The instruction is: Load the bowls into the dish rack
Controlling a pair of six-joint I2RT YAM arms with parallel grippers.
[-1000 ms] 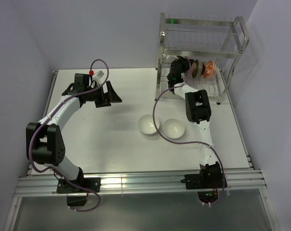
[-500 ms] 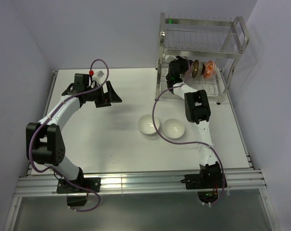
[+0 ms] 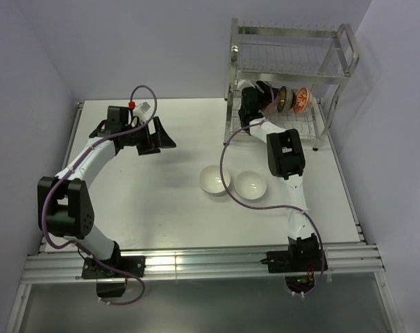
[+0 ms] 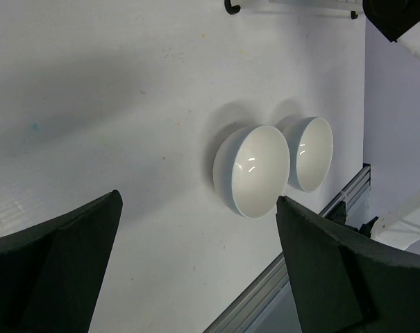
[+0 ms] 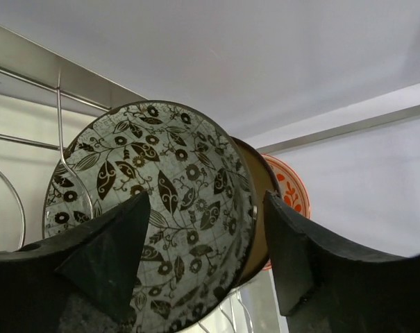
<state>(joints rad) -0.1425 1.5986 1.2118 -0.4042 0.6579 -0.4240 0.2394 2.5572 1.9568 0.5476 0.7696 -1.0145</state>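
There, right end effector (image 5: pixel 206 201) agape before grey-white patterned bowl (image 5: pixel 154 173).

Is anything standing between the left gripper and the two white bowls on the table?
Nothing visible. Only bare table lies between the open left gripper and the nearer white bowl; the second white bowl sits just beyond it.

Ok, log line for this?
rack: patterned bowl, brown bowl, orange bowl | table: white bowls | right gripper: open at rack | left gripper: open
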